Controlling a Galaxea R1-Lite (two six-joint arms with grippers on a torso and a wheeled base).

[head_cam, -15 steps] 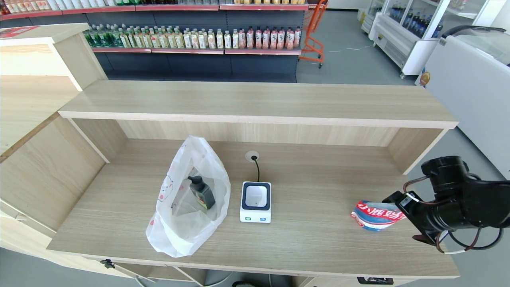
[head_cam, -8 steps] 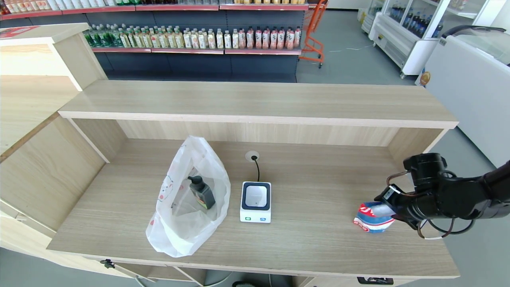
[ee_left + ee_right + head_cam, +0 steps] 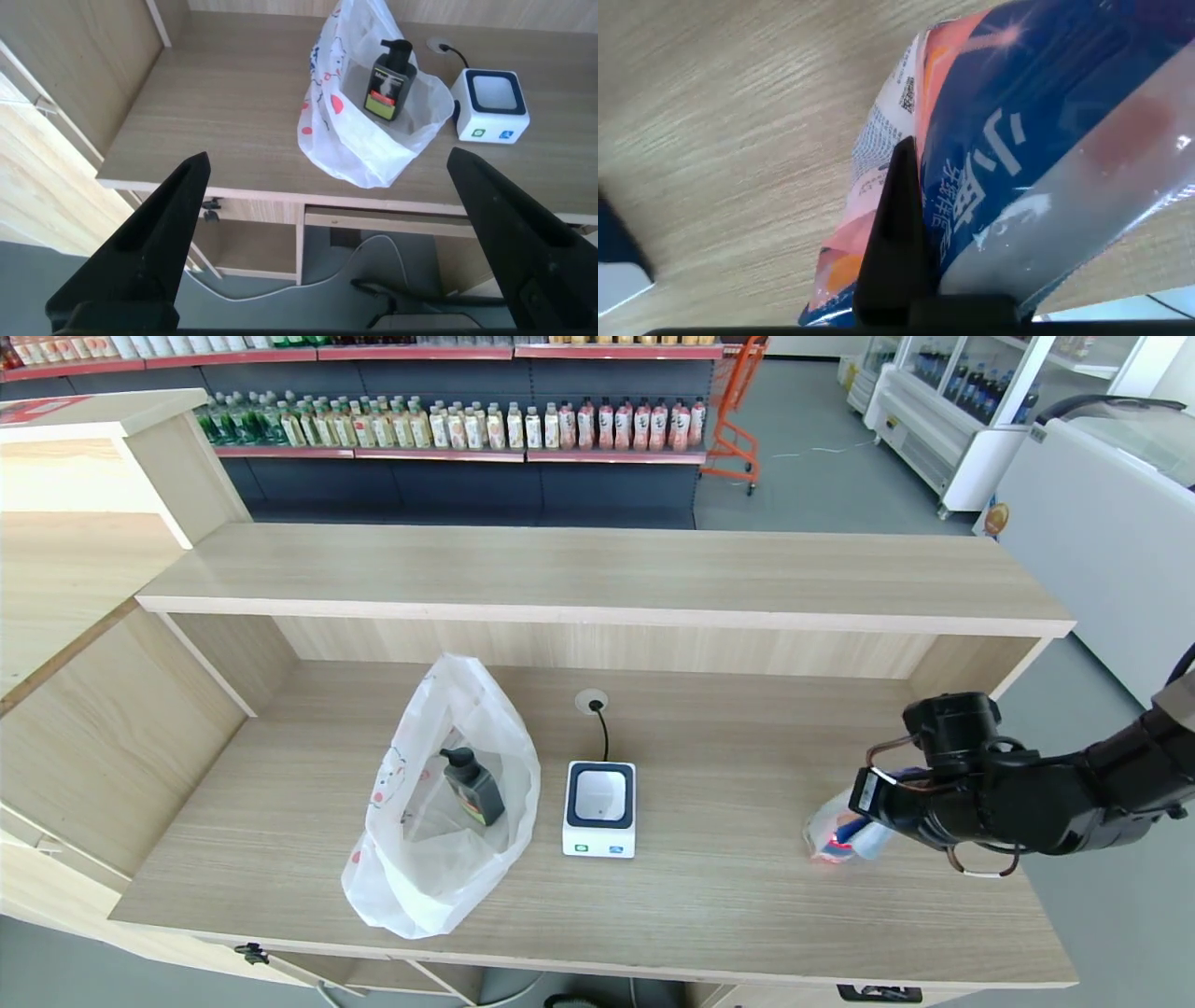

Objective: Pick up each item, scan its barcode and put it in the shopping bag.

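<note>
The desk (image 3: 728, 915) carries the open white shopping bag (image 3: 411, 887) towards its left, a pump bottle (image 3: 473, 789) already inside, and the barcode scanner (image 3: 599, 807) just beside the bag. The snack packet (image 3: 831, 826) sits at the desk's right end, tipped up. The right gripper (image 3: 864, 817) has its jaws closed on it; being soft, light and probably slippery film, it is best held near a sealed edge. The left gripper (image 3: 327, 161) hangs with its jaws wide and empty.

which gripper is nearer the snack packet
Right. The right gripper holds the snack packet between its jaws at the right end of the counter; the left gripper hangs open off its near left edge, beyond the shopping bag.
</note>
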